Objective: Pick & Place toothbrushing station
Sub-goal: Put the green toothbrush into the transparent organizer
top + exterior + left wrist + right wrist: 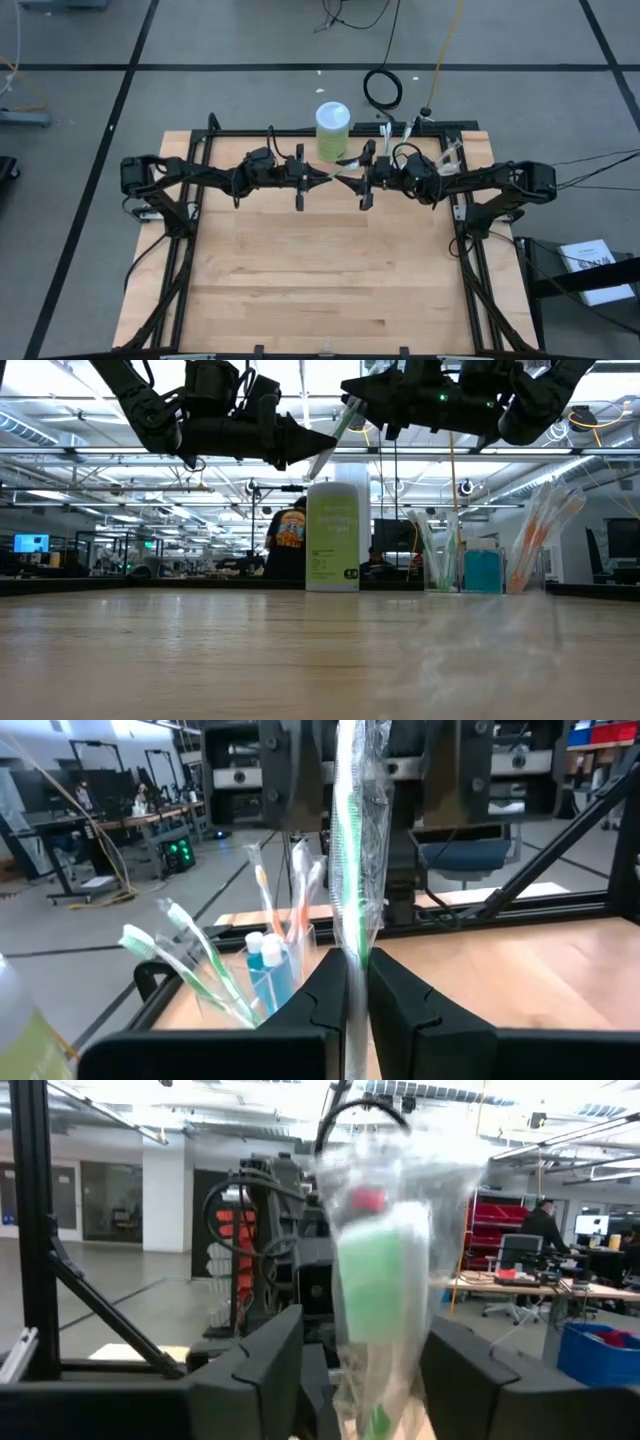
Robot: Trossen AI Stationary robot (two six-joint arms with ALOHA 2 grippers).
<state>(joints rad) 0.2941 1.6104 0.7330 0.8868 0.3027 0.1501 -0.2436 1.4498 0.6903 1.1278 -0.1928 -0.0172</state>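
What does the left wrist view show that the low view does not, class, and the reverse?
Only the left wrist view shows close up the left gripper with its fingers shut on the wrapped green toothbrush. Only the low view shows the whole lime-green cylinder standing upright on the wooden table. Both show the teal tubes and green and pink toothbrushes beyond.

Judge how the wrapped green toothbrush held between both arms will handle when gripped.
The wrapped toothbrush is thin and long, so probably light and stiff. Its crinkled clear wrap looks slippery and may slide between the left gripper fingers. The right gripper fingers straddle it loosely.
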